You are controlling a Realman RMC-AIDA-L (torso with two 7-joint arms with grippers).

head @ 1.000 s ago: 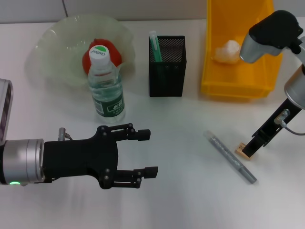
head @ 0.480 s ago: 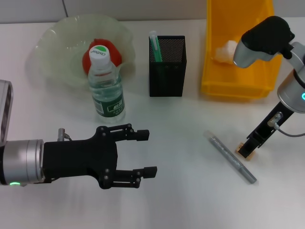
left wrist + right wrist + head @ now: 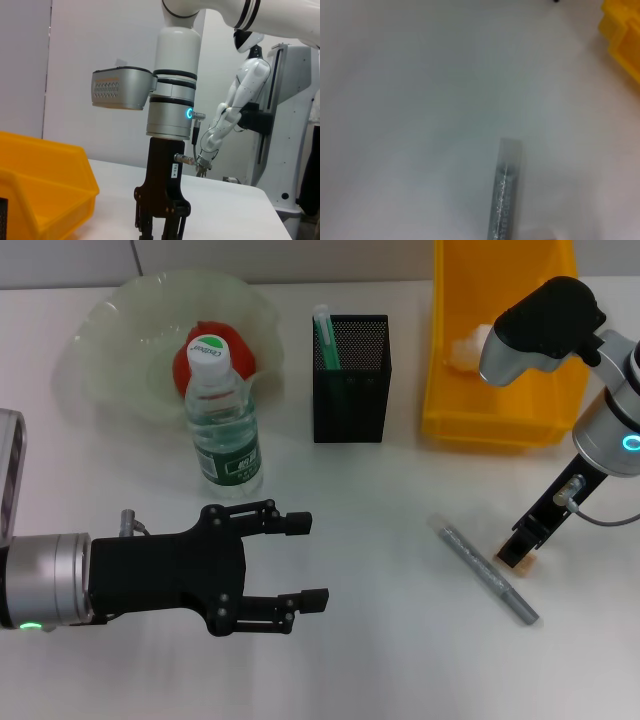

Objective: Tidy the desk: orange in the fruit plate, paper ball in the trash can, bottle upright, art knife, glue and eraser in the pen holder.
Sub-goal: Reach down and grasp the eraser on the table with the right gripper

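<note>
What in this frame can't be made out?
- Eraser: head view, mostly covered by the right gripper; grip and finger state unclear.
- Orange: head view, partly hidden behind the bottle.
- Paper ball: head view, partly behind the right arm.
- Art knife: right wrist view, cut off by the edge.

A smooth white matte tabletop (image 3: 380, 640) fills the scene under even light. Beyond it stands a plain pale grey wall (image 3: 100, 50), and a white metal equipment frame (image 3: 292, 125) rises nearby.

Robot lab: white humanoid robot (image 3: 235, 115) behind
</note>
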